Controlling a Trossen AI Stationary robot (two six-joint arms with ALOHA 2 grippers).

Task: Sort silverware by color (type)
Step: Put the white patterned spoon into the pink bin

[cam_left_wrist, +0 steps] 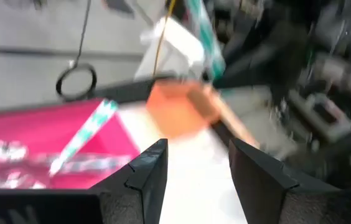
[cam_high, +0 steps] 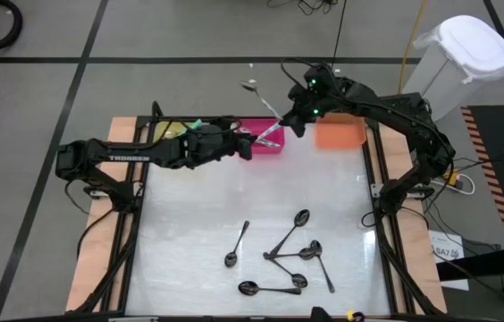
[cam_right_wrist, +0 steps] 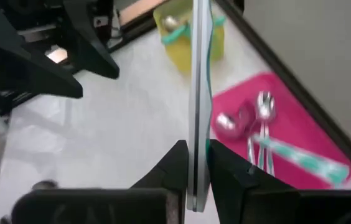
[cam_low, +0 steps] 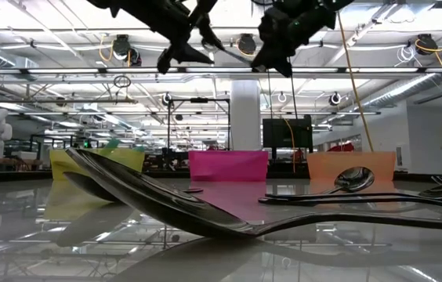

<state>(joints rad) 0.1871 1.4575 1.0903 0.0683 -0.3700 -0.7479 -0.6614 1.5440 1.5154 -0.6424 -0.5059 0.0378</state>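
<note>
The right gripper hangs above the back edge of the tabletop, upper middle of the high view, its fingers pinched tight on the handle of a teal-handled spoon. The spoon sticks out past the tabletop's far edge toward the upper left, its silver bowl hanging over the floor; in the right wrist view the handle runs straight up from between the fingers, edge-on, which suggests a grip near one end made for carrying rather than for a neat drop.

The left gripper sits just left of it, over the near corner of the pink bin, fingers parted with nothing between them. Standing that close and empty, it looks to be on the giving or receiving side of a hand-over, though which one cannot be told.

The pink bin already holds two silver spoons and another teal-handled spoon, so the sorting there looks mixed. The yellow bin holds a teal-handled piece, but the pink bin is the likely home for the held spoon. The orange bin sits at the right of the row; its contents are not visible.

About six dark spoons lie loose in the lower middle of the high view, untouched, so much of the task remains.
</note>
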